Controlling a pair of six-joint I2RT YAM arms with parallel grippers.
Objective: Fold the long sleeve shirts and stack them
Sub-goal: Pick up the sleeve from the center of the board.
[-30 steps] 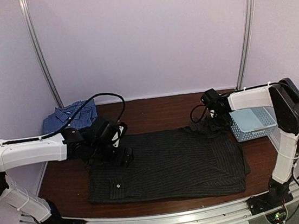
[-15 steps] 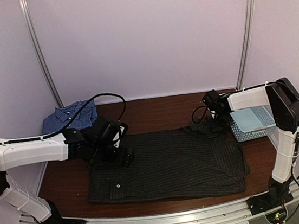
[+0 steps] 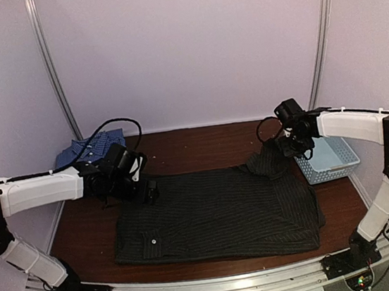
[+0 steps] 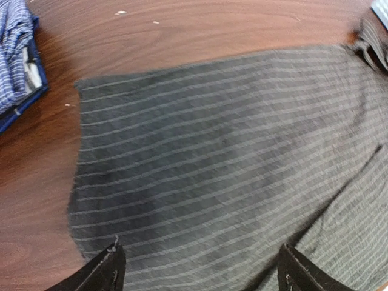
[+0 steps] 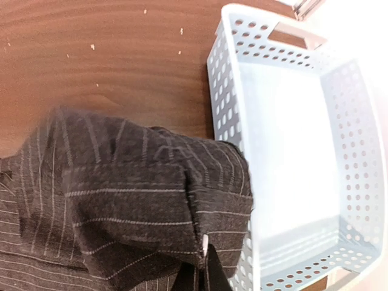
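Left arm's pulled back toward the blue checked shirt point(image 3: 90, 150), left gripper point(image 4: 201, 274) jaws spread wide, holding nothing. Right gripper point(image 3: 292, 149) has lifted, pinching the far-right corner of the black pinstriped button-up shirt point(image 3: 217, 214) spread on the brown wooden table point(image 3: 201, 143).
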